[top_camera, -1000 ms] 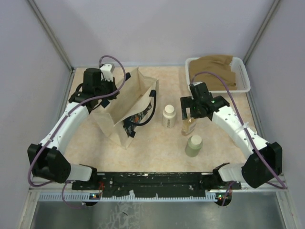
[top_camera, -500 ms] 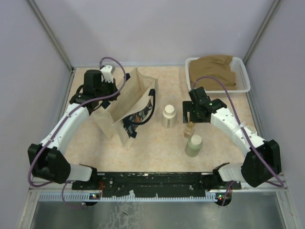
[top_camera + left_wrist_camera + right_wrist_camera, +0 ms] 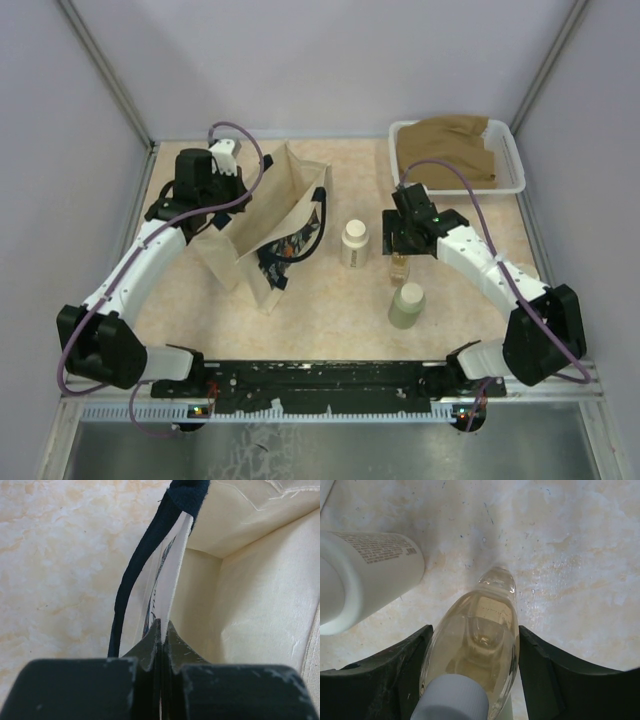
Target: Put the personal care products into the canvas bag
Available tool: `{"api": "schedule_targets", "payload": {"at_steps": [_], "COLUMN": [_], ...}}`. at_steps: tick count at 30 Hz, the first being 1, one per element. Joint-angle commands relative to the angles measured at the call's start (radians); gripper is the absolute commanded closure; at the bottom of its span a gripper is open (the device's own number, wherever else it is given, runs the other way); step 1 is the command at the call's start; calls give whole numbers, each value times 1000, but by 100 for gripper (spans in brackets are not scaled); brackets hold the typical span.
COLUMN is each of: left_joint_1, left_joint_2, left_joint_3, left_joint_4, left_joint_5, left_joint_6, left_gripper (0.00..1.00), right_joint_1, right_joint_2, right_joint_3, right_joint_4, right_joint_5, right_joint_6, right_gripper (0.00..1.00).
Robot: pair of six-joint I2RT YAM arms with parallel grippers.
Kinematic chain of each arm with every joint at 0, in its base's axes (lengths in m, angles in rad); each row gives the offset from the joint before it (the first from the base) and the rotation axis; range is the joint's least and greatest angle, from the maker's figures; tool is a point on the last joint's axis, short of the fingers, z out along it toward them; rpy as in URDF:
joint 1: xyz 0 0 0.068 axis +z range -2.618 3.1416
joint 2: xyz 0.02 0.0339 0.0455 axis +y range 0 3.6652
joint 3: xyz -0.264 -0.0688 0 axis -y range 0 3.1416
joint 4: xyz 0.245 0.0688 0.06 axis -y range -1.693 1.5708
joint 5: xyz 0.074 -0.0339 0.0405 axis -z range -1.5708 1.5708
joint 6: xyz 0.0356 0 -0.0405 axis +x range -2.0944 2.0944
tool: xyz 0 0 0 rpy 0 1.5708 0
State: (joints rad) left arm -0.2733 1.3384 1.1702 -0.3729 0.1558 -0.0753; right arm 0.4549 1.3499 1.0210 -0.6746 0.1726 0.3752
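Note:
The canvas bag point(image 3: 262, 225) stands open at centre left, its navy handle point(image 3: 135, 580) hanging outside. My left gripper point(image 3: 218, 205) is shut on the bag's rim; in the left wrist view the fabric edge runs between its closed fingertips point(image 3: 163, 630). The clear amber bottle point(image 3: 400, 266) with a white cap stands upright between the fingers of my right gripper point(image 3: 400, 252), which press its two sides point(image 3: 475, 647). The cream bottle point(image 3: 354, 243) stands just to its left, also in the right wrist view point(image 3: 365, 575). The olive-green cylinder point(image 3: 406, 305) stands nearer me.
A white tray point(image 3: 512, 165) holding a brown cloth point(image 3: 450, 150) sits at the back right corner. Grey walls close in the table on the left, right and back.
My right gripper has closed from wide open onto the amber bottle and moved slightly down. The bottle now stands upright under it. The left arm and bag held still.

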Motion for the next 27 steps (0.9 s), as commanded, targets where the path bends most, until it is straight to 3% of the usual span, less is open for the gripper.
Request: {"api": "schedule_targets", "payload": {"at_steps": [1,5,15,23,27], "left_joint_1": [-4,-4,-4,-4,-3], "left_joint_2": [-26,-31,-39,-38,-43], "left_joint_3": [-9,-12,-19,-27,-26], "left_joint_4": [29,29,26,29,27], "left_joint_5": [17,17,15,16,11], "left_joint_6": [-13,-13,-12,-15,-17], "left_gripper": [100,100,100,100,100], "right_joint_1": [8,10,11,38,86], "right_joint_2": [6,-13,-32,-38,45], "right_joint_3": [8,65,387,635,774], "right_joint_4": [12,-38,-126,61,67], "right_joint_5": [68,127,180,-118,-151], "right_joint_6": [-43,-59,-157,-282,-330], "right_gripper": [66,100,100,100,100]}}
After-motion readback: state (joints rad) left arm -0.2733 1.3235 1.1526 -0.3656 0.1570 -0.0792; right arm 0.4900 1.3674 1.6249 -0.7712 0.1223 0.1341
